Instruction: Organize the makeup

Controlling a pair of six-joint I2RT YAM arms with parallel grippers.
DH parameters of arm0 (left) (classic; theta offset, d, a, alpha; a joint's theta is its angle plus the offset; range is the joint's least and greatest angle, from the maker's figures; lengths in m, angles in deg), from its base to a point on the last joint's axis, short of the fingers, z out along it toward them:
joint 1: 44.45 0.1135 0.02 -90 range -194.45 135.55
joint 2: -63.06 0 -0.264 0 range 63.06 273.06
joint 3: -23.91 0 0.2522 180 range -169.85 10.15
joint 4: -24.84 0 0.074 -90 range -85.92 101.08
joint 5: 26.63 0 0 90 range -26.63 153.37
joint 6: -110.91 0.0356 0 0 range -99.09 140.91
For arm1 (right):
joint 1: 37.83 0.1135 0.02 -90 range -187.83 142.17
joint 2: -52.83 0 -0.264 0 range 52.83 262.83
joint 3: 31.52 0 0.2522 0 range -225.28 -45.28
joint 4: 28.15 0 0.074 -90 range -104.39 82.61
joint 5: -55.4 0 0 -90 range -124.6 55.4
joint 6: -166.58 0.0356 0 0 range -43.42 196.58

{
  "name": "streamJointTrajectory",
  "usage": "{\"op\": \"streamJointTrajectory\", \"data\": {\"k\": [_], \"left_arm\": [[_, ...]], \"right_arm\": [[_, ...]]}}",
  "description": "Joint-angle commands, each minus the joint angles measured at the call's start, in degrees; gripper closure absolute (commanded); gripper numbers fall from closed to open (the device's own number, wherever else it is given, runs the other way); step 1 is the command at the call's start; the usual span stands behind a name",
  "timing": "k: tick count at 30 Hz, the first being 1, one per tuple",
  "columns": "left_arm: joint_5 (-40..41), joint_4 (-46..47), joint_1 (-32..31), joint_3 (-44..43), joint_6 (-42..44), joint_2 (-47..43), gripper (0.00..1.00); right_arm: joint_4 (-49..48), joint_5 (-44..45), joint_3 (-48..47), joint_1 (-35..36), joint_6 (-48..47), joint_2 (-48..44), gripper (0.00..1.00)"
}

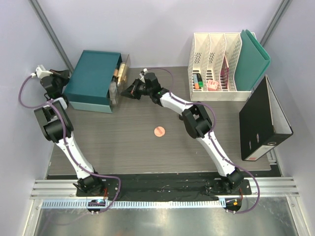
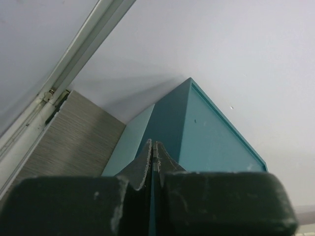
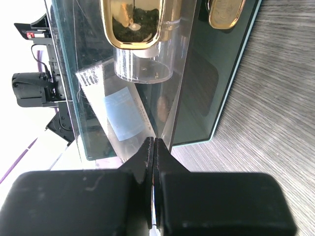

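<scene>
A round pink compact point(image 1: 159, 131) lies alone on the table's middle. A clear organizer point(image 1: 120, 78) stands against the right side of a teal box point(image 1: 93, 81) and holds several makeup pieces. In the right wrist view I see its clear wall point(image 3: 182, 88), a gold-rimmed jar point(image 3: 133, 22), another gold cap point(image 3: 226, 12) and a clear tube with a pale label point(image 3: 123, 110). My right gripper point(image 1: 129, 90) is shut, its tip point(image 3: 154, 143) right at the organizer's near wall. My left gripper point(image 1: 55, 82) is shut, its tip point(image 2: 154, 143) by the teal box's left side point(image 2: 216, 142).
White file holders point(image 1: 216, 64) at the back right hold markers point(image 1: 198, 82) and a pink thing point(image 1: 212, 85). A green folder point(image 1: 253, 59) leans on them. A black binder point(image 1: 263, 120) lies at the right edge. A wall rail point(image 2: 59, 83) runs close by my left gripper.
</scene>
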State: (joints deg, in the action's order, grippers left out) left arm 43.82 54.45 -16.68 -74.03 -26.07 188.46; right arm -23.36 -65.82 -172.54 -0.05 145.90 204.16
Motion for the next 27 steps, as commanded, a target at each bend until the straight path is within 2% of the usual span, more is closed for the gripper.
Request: {"op": "streamJointTrajectory", "data": {"k": [1,7,15,23,27], "left_arm": [[-1.8,-5.4,1.5,-1.3,0.0,3.5,1.0],[-4.8,-11.8,-2.6,-4.5,2.2,5.6,1.0],[-10.3,-15.7,-7.8,-5.8,2.7,7.0,1.0],[-13.1,-26.8,-12.7,-9.5,11.7,7.0,1.0],[-13.2,-27.7,-14.4,-9.5,11.7,6.9,1.0]], "right_arm": [[-1.7,-0.5,-0.9,0.5,-0.6,-4.5,0.99],[-1.3,0.4,-2.8,0.4,-0.7,-4.0,0.99],[-1.9,1.6,-6.5,0.0,0.9,-2.0,0.99],[-2.4,2.2,-6.9,0.1,1.8,-1.4,0.99],[-1.9,2.0,-6.9,0.3,2.0,-0.8,0.99]]}}
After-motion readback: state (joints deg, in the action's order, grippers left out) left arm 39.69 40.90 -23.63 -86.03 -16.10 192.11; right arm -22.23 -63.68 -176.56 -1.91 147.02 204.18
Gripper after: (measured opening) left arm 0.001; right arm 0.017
